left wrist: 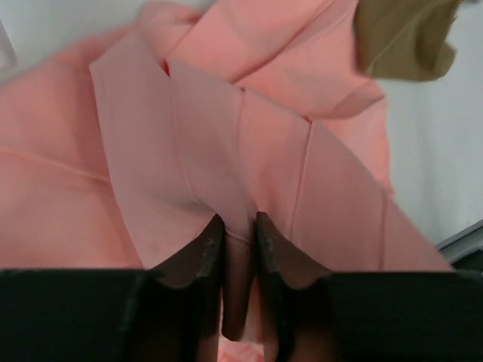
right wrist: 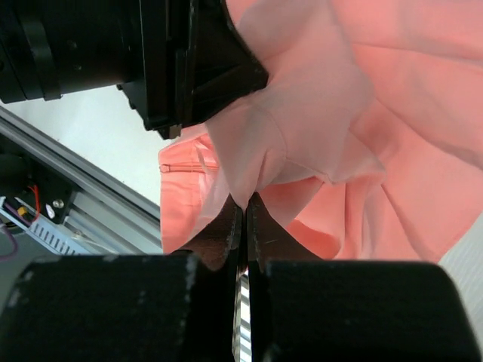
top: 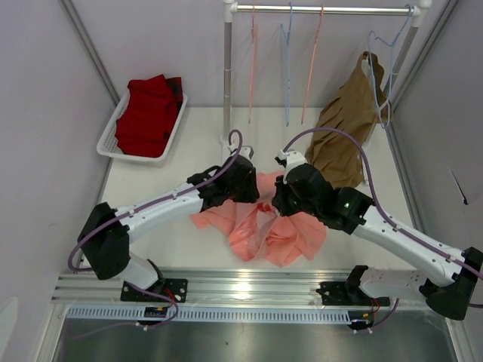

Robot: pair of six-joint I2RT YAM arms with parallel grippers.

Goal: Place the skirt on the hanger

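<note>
The salmon-pink skirt (top: 264, 230) lies crumpled on the table between my two arms, partly lifted at its middle. My left gripper (top: 254, 193) is opening around a fold of the skirt (left wrist: 226, 151), with cloth between the fingertips (left wrist: 238, 226). My right gripper (top: 276, 204) is shut on another fold of the skirt (right wrist: 302, 121), close beside the left gripper (right wrist: 189, 60), its tips together (right wrist: 245, 202). Two thin salmon-pink hangers (top: 253, 68) (top: 312, 68) hang edge-on from the rail at the back, well away from both grippers.
A rail (top: 324, 10) on a metal post (top: 227, 68) crosses the back, with light-blue hangers (top: 287, 68) and a brown garment (top: 343, 128) on one at the right. A white basket (top: 113, 124) with dark red cloth (top: 147, 113) stands back left. Grey walls close both sides.
</note>
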